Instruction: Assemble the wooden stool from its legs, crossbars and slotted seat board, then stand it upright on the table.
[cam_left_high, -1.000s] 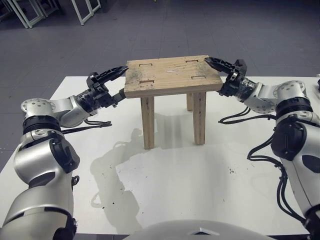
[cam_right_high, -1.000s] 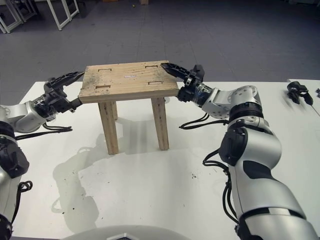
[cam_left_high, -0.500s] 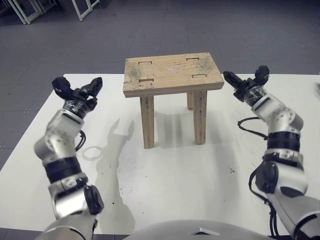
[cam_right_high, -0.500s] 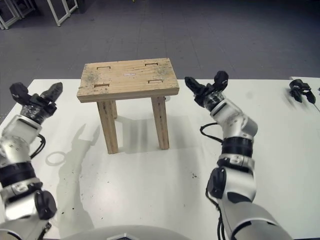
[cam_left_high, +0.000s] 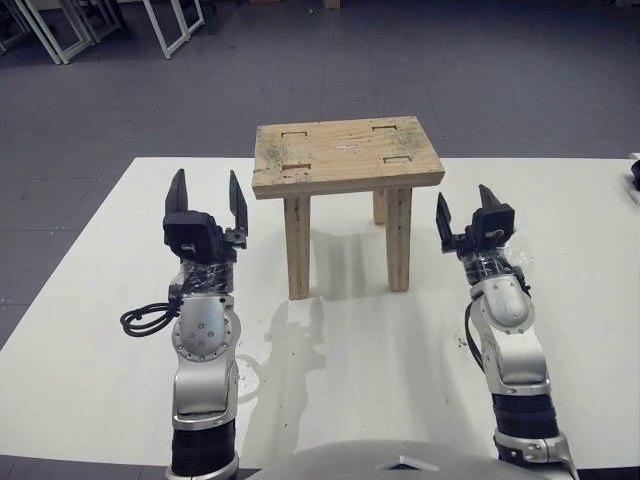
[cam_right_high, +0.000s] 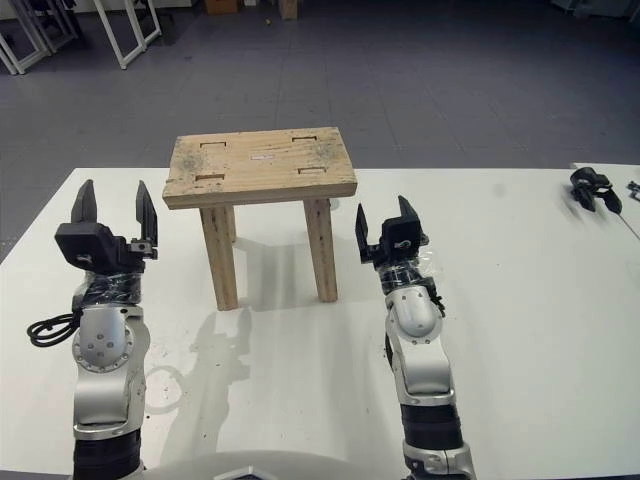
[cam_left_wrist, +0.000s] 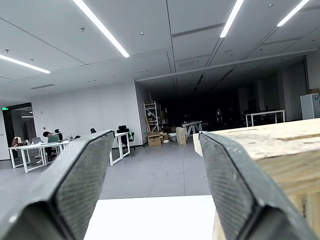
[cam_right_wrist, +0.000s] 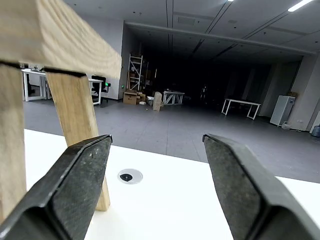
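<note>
The pale wooden stool stands upright on its legs at the far middle of the white table. Its rectangular seat board is level on top. Four small rectangular slots show in the board's upper face, one near each corner. Two legs are planted at the near side, and a third shows behind the near right one.

The left gripper is held up just to the left of the stool, on the near side, apart from the wood. Its two dark fingers point upward and are spread wide, with nothing between them. From the left wrist view the fingers frame open air, and the edge of the seat board sits beside one of them.

The right gripper stands to the right of the stool, a little nearer than its legs. It points forward, its fingers parted and holding nothing. It is close to the near right leg but not touching it. In the right wrist view its fingers are spread, with a stool leg beside one of them.

A black cable loops out from the left arm. A small black object lies at the table's far right edge. Beyond the table is a grey floor with white-framed tables at the far left.
</note>
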